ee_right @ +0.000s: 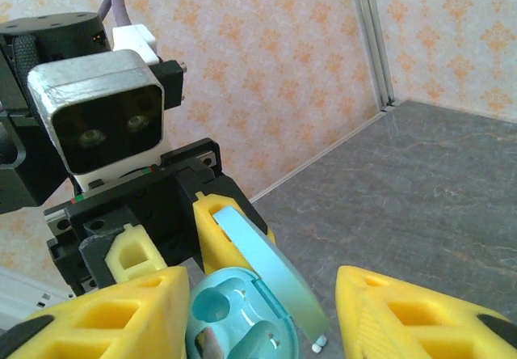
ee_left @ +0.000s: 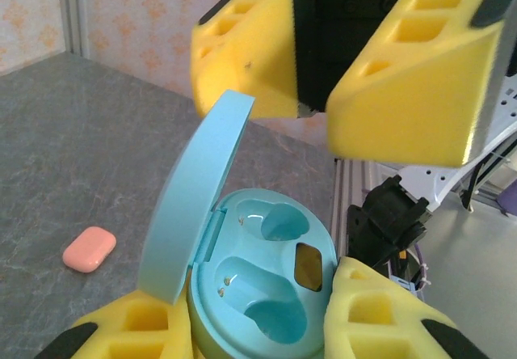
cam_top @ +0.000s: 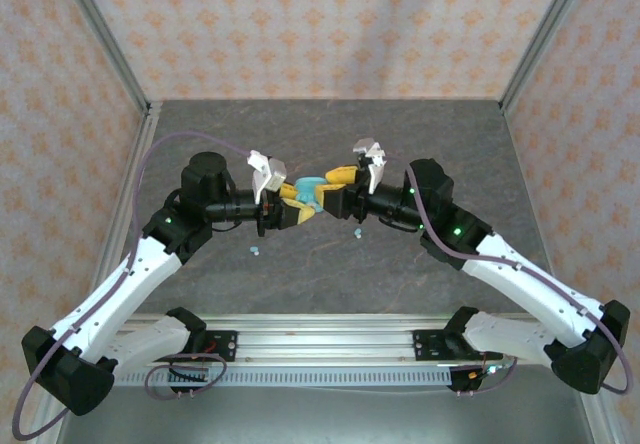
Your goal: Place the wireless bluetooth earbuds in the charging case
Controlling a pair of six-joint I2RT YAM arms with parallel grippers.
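My left gripper (cam_top: 298, 210) is clamped on the light blue charging case (ee_left: 266, 278), held above the table (cam_top: 450, 154) between my arms. Its lid (ee_left: 194, 197) stands open and both wells are empty, so no earbud is seated yet. The wells face my right gripper (ee_left: 311, 76), whose jaws stand apart around nothing. The case's long axis seems to run along my left fingers. Two light blue earbuds (cam_top: 255, 251) lie on the table below, too small to tell which way they point.
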